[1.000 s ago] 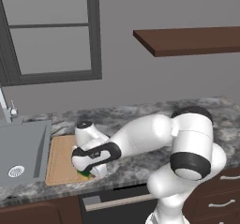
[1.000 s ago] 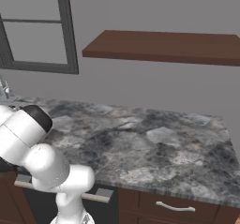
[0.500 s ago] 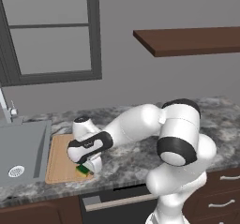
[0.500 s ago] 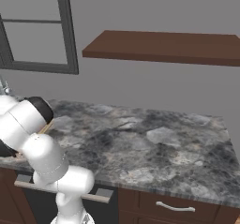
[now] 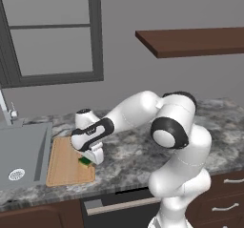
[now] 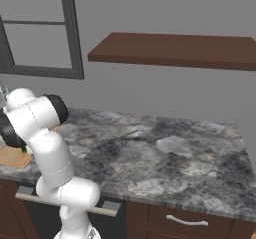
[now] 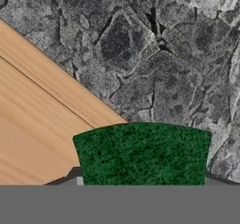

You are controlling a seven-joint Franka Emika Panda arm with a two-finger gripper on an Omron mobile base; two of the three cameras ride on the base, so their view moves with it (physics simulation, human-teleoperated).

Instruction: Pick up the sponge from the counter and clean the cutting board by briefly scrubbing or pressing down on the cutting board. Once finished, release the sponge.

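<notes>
The cutting board (image 5: 64, 164) lies on the counter (image 5: 138, 155) just right of the sink, and its corner also shows in the right base view (image 6: 11, 157). My gripper (image 5: 87, 158) points down over the board's right edge, shut on the sponge (image 5: 85, 162). In the hand view the sponge's dark green top (image 7: 143, 155) sits close in front, between the jaws. Beneath it are the tan board (image 7: 37, 134) and the grey counter (image 7: 164, 54), and the sponge straddles the board's edge. The sponge hides only part of the fingers.
A grey metal sink (image 5: 19, 150) with a faucet (image 5: 7, 112) borders the board on the left. A dark brown wall shelf (image 5: 190, 41) hangs above the counter's right half. Below the counter's front edge are cabinets and a drawer handle (image 6: 187, 220).
The hand has carried the sponge a little toward the back along the board's right edge. The arm's elbow has swung up. Board and sink have not moved.
</notes>
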